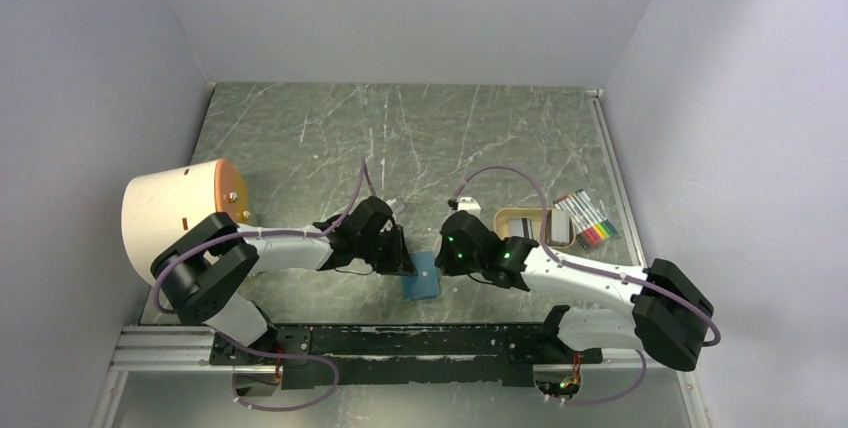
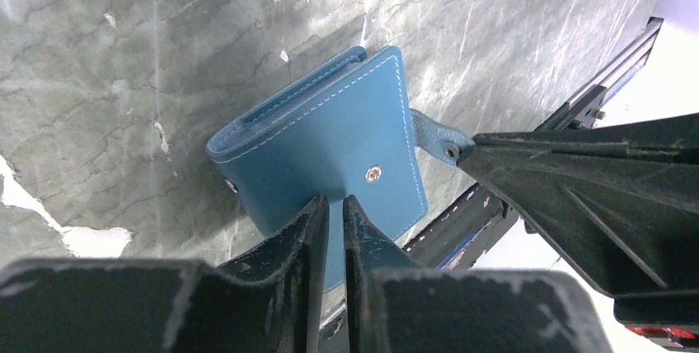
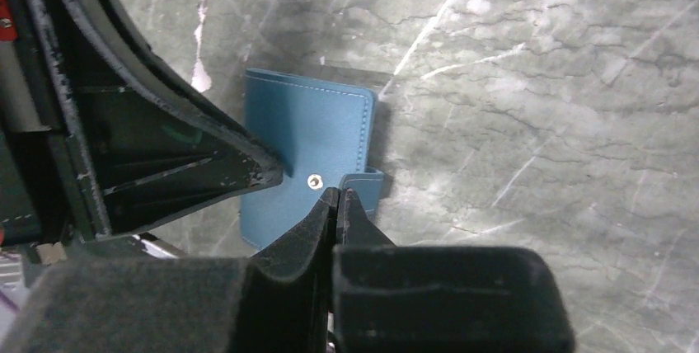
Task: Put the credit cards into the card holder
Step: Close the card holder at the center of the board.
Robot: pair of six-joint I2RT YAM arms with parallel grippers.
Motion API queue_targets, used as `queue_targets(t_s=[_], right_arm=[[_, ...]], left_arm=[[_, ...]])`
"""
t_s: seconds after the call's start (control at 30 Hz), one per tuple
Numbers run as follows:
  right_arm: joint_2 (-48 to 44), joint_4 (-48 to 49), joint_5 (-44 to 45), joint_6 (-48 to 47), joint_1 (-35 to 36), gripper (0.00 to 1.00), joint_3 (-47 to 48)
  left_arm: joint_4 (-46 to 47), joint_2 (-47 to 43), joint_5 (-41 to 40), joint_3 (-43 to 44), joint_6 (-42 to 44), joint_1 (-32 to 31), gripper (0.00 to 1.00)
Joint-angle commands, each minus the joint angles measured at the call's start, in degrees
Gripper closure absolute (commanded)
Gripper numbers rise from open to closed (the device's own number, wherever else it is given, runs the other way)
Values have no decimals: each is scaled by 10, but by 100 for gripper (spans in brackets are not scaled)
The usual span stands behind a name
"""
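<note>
While held from both sides, stitched teal leather card holder (image 3: 305, 126), left hand (image 2: 335, 204) on cover (image 2: 330, 134), right hand (image 3: 338, 198) on tab (image 2: 430, 133)

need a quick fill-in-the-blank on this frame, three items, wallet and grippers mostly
1. The right gripper is shut on the wallet's snap ___.
2. The left gripper presses on the cover of the same ___.
3. The markers lie on the robot's ___ side.

Missing words: tab; wallet; right.
</note>
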Motion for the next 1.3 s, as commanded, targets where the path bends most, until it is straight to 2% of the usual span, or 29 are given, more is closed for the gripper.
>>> queue_targets(t_s=[0.0,0.17,0.53,1.27], right_arm=[[-20,78,-40,5,-1,100,-31],[26,116,-74,18,1,100,-43],[43,131,-73,14,4,100,-45],[70,100,-61,1,16,100,-27]], left_arm=[[-4,9,-3,-18,-1,-8,81],[3,13,3,-21,-8,-7,81],[14,12,3,-29,-12,-7,80],[14,19,0,-29,-15,-7,82]])
